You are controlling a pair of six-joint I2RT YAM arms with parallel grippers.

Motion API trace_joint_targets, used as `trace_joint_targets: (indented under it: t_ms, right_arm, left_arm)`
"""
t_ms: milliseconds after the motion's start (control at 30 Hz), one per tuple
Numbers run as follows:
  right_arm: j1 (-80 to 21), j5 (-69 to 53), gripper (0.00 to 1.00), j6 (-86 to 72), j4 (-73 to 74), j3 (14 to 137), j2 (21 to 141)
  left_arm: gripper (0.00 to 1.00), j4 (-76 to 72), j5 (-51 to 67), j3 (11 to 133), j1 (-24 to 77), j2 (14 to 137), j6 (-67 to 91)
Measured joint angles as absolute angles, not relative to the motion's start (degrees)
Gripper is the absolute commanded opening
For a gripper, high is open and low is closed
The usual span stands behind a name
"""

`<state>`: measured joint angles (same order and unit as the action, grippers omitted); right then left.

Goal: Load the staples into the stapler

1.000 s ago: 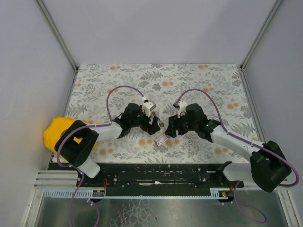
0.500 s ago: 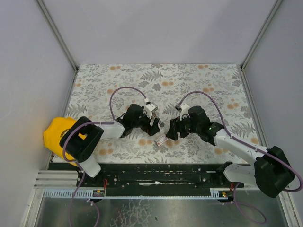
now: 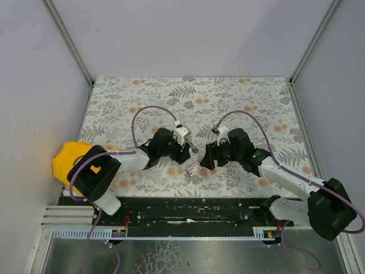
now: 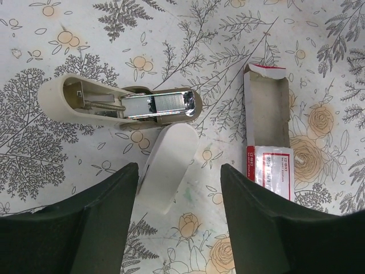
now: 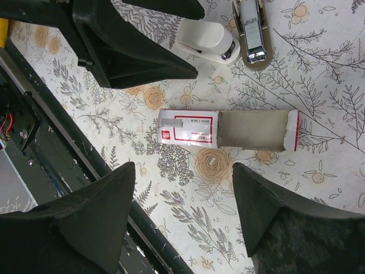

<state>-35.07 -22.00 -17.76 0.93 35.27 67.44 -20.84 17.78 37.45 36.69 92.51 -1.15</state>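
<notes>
Staples carton (image 5: 228, 129) with red-and-white label (image 5: 187, 128), lettering seemingly illegible; left claw (image 4: 178, 171), right claw (image 5: 183, 166) both spread.

Plain grey walls (image 3: 188, 34) — floral-patterned tabletop (image 3: 228, 97).

You have the stapler (image 4: 120, 103) and the staples carton (image 4: 268, 142) lying side by side on the table (image 3: 256, 97), apart from each other; both sit between the left gripper (image 3: 183, 154) and the right gripper (image 3: 206, 161); seen from the left wrist, the stapler is left of the carton; its cover (image 4: 168, 165) is folded back off the body's left end; the carton's tray (image 4: 267, 105) sticks out of the sleeve (image 4: 271, 171) at the far end; from above, the carton lies nearer the arm bases than the stapler.
</notes>
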Motion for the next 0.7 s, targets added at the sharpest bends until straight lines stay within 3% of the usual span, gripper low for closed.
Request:
trace_joint_targets:
  t_ms: [267, 700]
  right_arm:
    - [-34.9, -22.0, 0.76, -18.6, 0.4, 33.8, 66.5]
    - [-34.7, -19.4, 0.81, -22.3, -0.8, 32.2, 63.2]
  left_arm:
    - [0.54, -19.7, 14.0, 36.4, 39.0, 91.6, -1.1]
    - [0.33, -17.1, 4.3, 36.4, 42.5, 92.1, -0.7]
